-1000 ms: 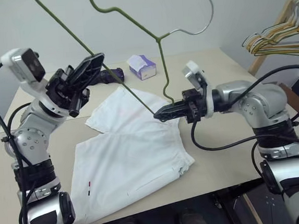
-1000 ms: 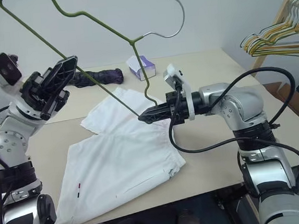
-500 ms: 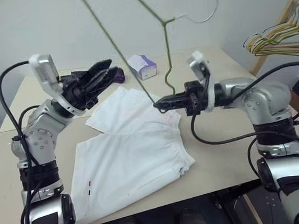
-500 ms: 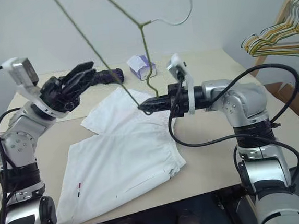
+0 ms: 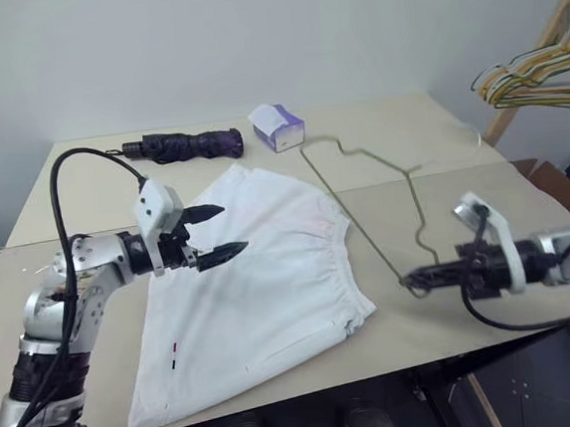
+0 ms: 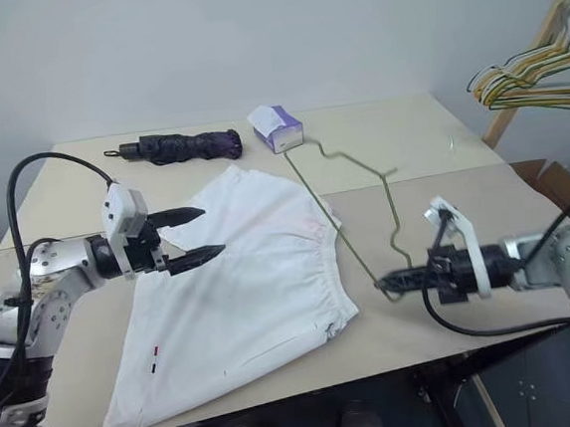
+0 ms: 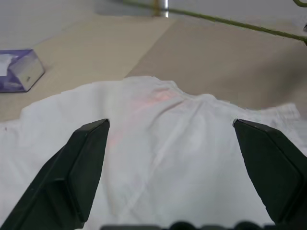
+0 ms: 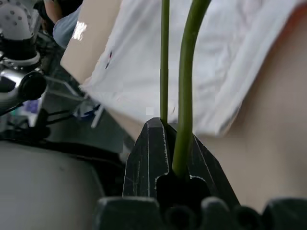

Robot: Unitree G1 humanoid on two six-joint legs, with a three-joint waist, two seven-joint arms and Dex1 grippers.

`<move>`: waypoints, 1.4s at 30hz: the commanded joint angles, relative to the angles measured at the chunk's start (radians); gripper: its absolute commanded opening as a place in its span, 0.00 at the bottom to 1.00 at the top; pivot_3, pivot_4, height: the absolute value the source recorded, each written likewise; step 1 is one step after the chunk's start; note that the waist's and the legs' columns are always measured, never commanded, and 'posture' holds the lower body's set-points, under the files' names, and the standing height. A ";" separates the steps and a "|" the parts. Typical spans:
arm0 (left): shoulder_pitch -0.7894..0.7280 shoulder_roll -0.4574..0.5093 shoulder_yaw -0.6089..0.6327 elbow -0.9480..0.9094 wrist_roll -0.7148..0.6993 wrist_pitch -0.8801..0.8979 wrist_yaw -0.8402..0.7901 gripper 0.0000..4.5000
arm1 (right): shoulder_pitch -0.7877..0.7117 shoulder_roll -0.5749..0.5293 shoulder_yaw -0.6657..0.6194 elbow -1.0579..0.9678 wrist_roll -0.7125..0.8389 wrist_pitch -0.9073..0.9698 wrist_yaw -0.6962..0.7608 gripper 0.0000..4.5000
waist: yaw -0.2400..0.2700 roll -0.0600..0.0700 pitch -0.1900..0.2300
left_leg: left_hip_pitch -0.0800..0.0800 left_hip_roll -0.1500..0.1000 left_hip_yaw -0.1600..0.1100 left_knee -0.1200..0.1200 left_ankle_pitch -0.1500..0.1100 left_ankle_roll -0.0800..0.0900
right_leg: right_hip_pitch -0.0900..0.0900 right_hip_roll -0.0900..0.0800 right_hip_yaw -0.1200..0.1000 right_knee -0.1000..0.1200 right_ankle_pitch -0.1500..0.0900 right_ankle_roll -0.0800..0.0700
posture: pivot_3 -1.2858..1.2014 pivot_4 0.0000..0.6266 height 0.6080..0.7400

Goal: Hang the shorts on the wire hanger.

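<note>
the white cloth shorts point(image 5: 261, 276) lay unhung on the beige surface point(image 5: 438, 140); the right gripper point(image 5: 416, 281) pinched the thin olive wire hanger point(image 5: 361, 172), the left gripper point(image 5: 222, 231) was spread above the cloth.

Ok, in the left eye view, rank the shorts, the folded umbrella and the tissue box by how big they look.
1. shorts, by far the largest
2. umbrella
3. tissue box, smallest

The umbrella and box lie farther from the camera, so they may look smaller than they are.

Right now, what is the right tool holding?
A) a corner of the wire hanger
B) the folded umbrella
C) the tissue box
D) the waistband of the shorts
A: the right tool is shut on the bent end of the wire hanger, which is held up above the table beside the shorts.
</note>
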 commanded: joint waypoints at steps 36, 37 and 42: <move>0.035 0.011 -0.013 -0.058 0.096 -0.088 -0.043 0.99 | 0.166 -0.134 0.256 0.182 -0.196 -0.283 0.274 0.00 | 0.009 0.005 -0.004 | 0.002 0.000 0.000 0.001 -0.001 0.001 | 0.002 0.000 0.002 -0.001 0.000 0.001 | 0.52 0.00 1.00; 0.034 0.010 -0.014 -0.056 0.097 -0.090 -0.042 0.99 | 0.167 -0.140 0.267 0.174 -0.205 -0.293 0.283 0.00 | 0.008 0.005 -0.004 | 0.002 0.000 0.000 0.001 -0.001 0.001 | 0.002 0.000 0.002 -0.001 0.000 0.001 | 0.52 0.00 1.00; 0.025 -0.004 -0.029 -0.045 0.108 -0.097 -0.040 0.99 | 0.058 -0.112 0.377 0.227 -0.268 -0.285 0.297 0.00 | 0.003 0.006 -0.005 | 0.002 0.000 0.000 0.002 -0.001 0.001 | 0.002 0.000 0.002 -0.001 0.001 0.001 | 0.52 0.00 1.00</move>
